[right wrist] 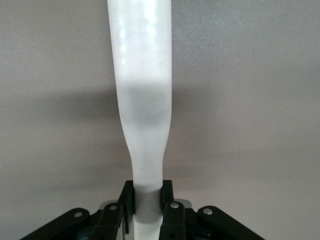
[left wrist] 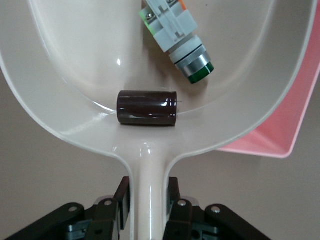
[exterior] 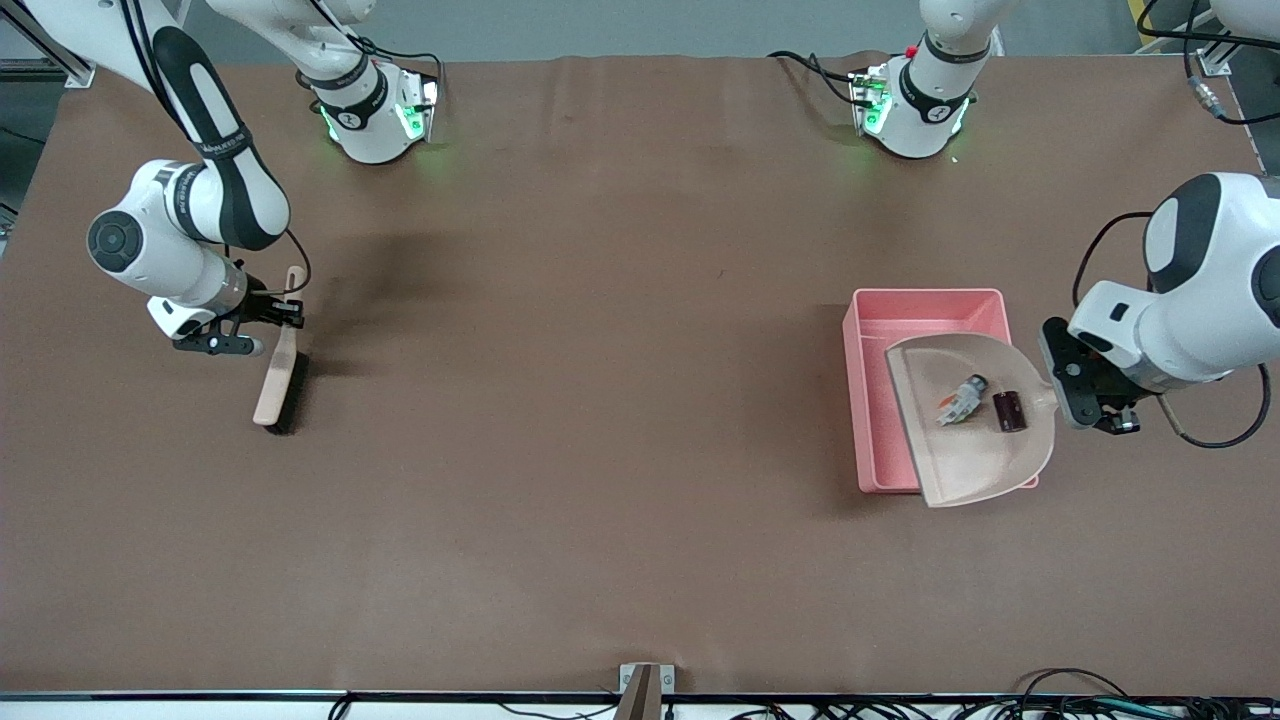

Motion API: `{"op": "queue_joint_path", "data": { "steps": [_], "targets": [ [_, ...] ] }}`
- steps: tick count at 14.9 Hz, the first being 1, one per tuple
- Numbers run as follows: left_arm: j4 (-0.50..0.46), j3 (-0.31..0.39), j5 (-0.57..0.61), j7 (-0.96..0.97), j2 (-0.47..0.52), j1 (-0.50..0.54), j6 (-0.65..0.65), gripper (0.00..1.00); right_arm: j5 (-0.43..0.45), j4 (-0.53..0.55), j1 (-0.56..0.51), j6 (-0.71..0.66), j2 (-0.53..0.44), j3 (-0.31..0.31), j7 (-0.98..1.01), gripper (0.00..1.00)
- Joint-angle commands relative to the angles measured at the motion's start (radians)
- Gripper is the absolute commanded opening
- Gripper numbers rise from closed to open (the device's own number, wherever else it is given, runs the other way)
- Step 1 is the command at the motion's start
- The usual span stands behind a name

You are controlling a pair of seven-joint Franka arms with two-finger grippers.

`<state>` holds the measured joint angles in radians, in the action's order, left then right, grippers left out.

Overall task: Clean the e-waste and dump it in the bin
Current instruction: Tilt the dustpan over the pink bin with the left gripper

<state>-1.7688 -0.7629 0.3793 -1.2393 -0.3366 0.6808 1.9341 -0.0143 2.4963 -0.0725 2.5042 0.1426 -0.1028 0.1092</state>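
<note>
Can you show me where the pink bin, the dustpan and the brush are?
Pink bin [exterior: 925, 306]: front view, on its rim nearest the robots' bases.
Dustpan [exterior: 975, 460]: front view, on the bare scoop floor.
Brush [exterior: 274, 385]: front view, on the middle of its beige back.

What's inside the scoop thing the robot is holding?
Two bits lie in the dustpan: a white-grey part with a green end and a dark block. The dustpan hides part of the pink bin under it.

I see a plain brown table [exterior: 600, 400], a pink bin [exterior: 880, 320], a beige dustpan [exterior: 985, 465], a glossy dark brown block [left wrist: 147, 107], a white-grey component [left wrist: 175, 30] with green cap, a beige brush [exterior: 278, 375] with black bristles, and white-and-black arms.
</note>
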Motion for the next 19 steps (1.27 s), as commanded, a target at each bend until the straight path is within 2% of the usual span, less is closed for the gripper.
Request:
{"op": "queue_joint_path", "data": {
  "steps": [1,3,5,7,8,11,12,15,17,19],
  "targets": [
    [-0.096,-0.013,0.016,-0.037,0.077,0.065,0.025,0.03,0.019,0.003,-0.027,0.01,0.012,0.018,0.006,0.44],
    [-0.133,-0.013,0.053,-0.084,0.09,0.104,0.063,0.03,0.017,0.0,-0.029,0.01,0.014,0.018,0.003,0.6],
    [-0.159,-0.01,0.062,-0.115,0.091,0.129,0.083,0.03,0.016,-0.007,-0.03,0.004,0.014,0.018,-0.003,0.71],
    [-0.178,-0.01,0.12,-0.123,0.093,0.137,0.083,0.03,0.016,-0.014,-0.032,-0.001,0.014,0.02,-0.002,0.79],
    [-0.182,-0.009,0.139,-0.124,0.091,0.137,0.083,0.03,0.016,-0.022,-0.033,-0.002,0.012,0.02,0.004,0.87],
    [-0.195,-0.013,0.194,-0.105,0.093,0.134,0.057,0.02,0.0,-0.062,-0.035,-0.037,0.003,0.02,0.001,1.0],
    [-0.195,-0.015,0.213,-0.082,0.09,0.132,0.046,0.02,0.0,-0.092,-0.032,-0.076,-0.004,0.021,-0.003,1.0],
    [-0.192,-0.021,0.259,-0.019,0.088,0.118,0.037,0.02,0.002,-0.247,-0.01,-0.3,-0.029,0.028,-0.005,1.0],
    [-0.187,-0.024,0.331,0.033,0.084,0.091,-0.022,0.02,0.002,-0.431,0.013,-0.529,-0.029,0.026,-0.008,1.0],
    [-0.186,-0.03,0.354,0.073,0.082,0.085,-0.046,0.02,0.004,-0.572,0.016,-0.683,-0.032,0.026,-0.009,1.0]
  ]
}}
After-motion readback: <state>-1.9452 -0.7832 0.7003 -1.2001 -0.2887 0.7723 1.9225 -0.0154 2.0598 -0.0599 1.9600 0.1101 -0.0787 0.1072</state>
